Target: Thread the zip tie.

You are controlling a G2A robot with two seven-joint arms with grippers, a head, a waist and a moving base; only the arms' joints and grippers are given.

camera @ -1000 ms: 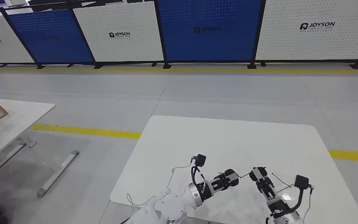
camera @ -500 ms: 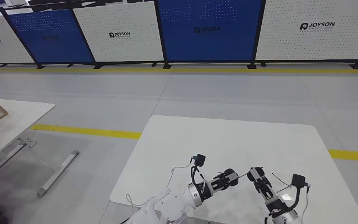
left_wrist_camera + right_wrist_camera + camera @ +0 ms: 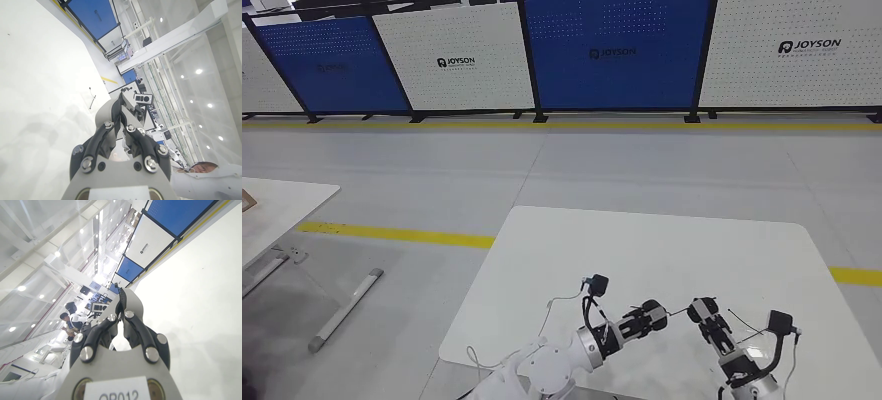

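Note:
My two grippers face each other close together above the near part of the white table [image 3: 662,250]. The left gripper [image 3: 654,316] [image 3: 122,95] is shut, and a thin black piece of the zip tie [image 3: 126,88] curls out past its fingertips. The right gripper [image 3: 701,311] [image 3: 121,292] is shut on the zip tie too, whose small square head [image 3: 116,284] sticks out beyond its tips. In the top view a fine black strip [image 3: 675,316] spans the short gap between the grippers.
Another thin black tie [image 3: 92,98] [image 3: 745,324] lies flat on the table just past the right gripper. The table's front edge [image 3: 467,360] is near both arms. Farther back the tabletop is bare white.
The right arm drifted a little toward the left gripper, then eased back. The left arm has kept still, and both grippers stay shut.

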